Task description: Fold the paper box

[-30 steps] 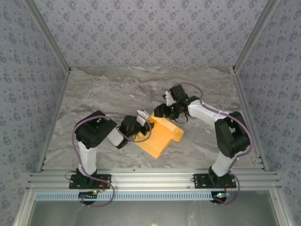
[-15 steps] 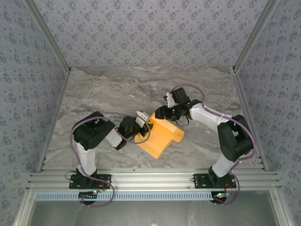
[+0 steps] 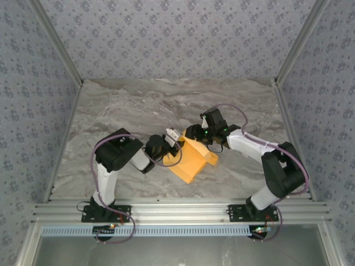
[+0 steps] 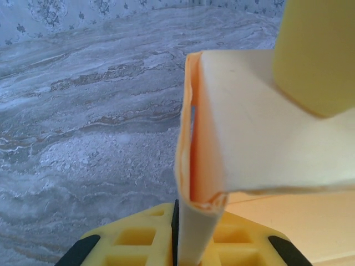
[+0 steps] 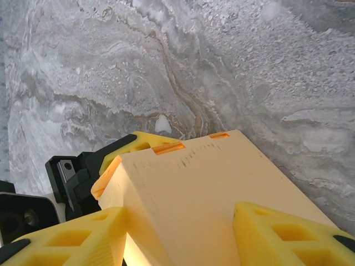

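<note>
Left end effector (image 4: 191,235) pinches a raised flap of the paper box (image 3: 191,162) mid-desk (image 3: 111,111); right end effector (image 5: 177,213) straddles the box, clamping unclear.

Fold of the paper box (image 4: 260,138) pinched in the left gripper (image 4: 186,238).
Yellow fingers (image 4: 133,244) at the bottom edge press on a doubled, upright strip of pale orange card. A wider panel spreads right, with a yellow finger of the right gripper above it. Grey marbled surface (image 4: 83,111) behind, patterned wall (image 4: 55,11) at the far edge.
</note>
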